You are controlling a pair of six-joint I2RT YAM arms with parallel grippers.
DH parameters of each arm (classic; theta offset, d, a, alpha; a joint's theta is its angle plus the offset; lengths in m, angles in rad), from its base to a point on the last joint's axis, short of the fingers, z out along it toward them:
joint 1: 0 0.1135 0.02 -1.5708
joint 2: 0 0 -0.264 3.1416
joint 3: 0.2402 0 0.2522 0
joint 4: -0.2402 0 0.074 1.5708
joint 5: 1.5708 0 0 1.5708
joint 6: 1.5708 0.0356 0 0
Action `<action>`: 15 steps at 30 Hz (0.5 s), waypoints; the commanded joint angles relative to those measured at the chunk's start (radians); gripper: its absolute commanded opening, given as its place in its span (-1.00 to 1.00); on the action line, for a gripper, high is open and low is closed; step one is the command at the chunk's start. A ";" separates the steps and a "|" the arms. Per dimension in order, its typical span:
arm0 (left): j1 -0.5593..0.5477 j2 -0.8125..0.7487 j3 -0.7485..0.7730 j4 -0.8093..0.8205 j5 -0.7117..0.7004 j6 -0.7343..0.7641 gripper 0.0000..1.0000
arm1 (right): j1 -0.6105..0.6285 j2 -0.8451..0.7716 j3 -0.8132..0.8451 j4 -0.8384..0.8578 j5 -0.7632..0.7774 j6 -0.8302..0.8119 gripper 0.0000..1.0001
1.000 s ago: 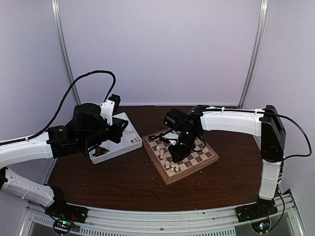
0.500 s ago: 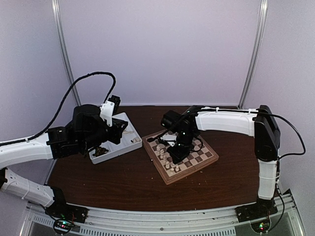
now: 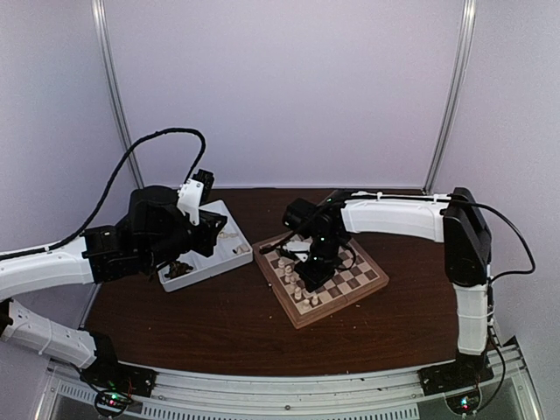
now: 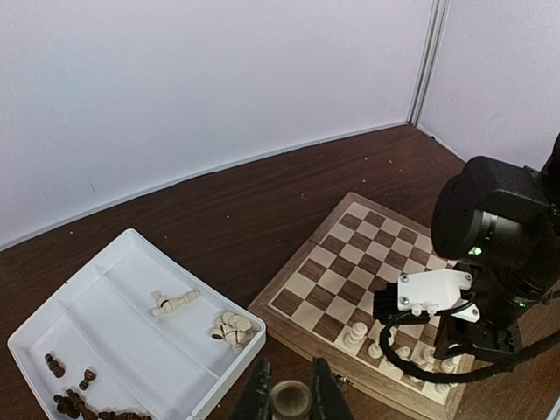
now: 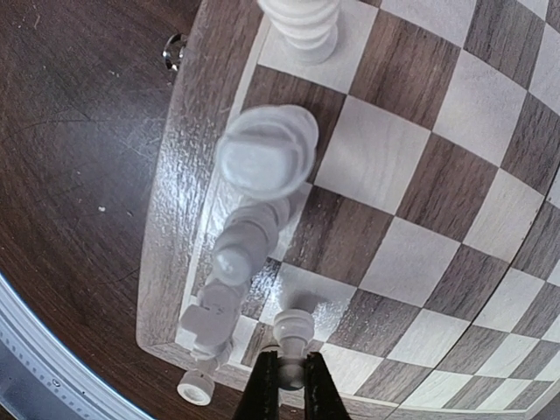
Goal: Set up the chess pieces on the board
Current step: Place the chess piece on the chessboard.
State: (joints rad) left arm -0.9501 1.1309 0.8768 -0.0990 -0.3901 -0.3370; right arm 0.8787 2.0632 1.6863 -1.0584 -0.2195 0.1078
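The board (image 3: 363,280) lies right of centre, with cream chess pieces (image 3: 297,284) along its near-left side. My right gripper (image 5: 290,385) is shut on a cream pawn (image 5: 295,331), low over a corner of the board (image 5: 411,201), beside a row of cream pieces (image 5: 267,162). Whether the pawn touches the square I cannot tell. My left gripper (image 4: 290,398) is shut on a dark brown piece (image 4: 290,402), high above the table.
The white tray (image 3: 234,249) sits left of the board, with dark pieces (image 4: 74,404) in one compartment and cream pieces (image 4: 229,328) in another. The right arm's wrist (image 4: 494,227) hangs over the board. A wall runs behind the table.
The right arm has shifted a little to the left over the board with the pawn. The left arm has barely moved.
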 commanded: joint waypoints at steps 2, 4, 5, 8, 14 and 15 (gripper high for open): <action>0.003 -0.011 -0.008 0.053 -0.017 0.019 -1.00 | -0.006 0.018 0.039 -0.018 0.033 -0.011 -0.88; 0.002 -0.010 -0.009 0.054 -0.017 0.020 -1.00 | -0.006 0.017 0.042 -0.019 0.035 -0.011 -0.81; 0.002 -0.009 -0.008 0.055 -0.018 0.021 -1.00 | -0.006 0.017 0.044 -0.020 0.037 -0.012 -0.78; 0.002 -0.007 -0.009 0.056 -0.022 0.021 -1.00 | -0.006 0.018 0.047 -0.023 0.039 -0.013 -0.70; 0.002 -0.010 -0.012 0.056 -0.020 0.021 -1.00 | -0.006 0.016 0.056 -0.028 0.037 -0.014 -0.63; 0.002 -0.011 -0.011 0.056 -0.021 0.021 -1.00 | -0.006 0.018 0.058 -0.028 0.037 -0.015 -0.63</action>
State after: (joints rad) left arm -0.9501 1.1313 0.8768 -0.0982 -0.3981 -0.3302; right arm 0.8787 2.0693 1.7145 -1.0714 -0.2039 0.0998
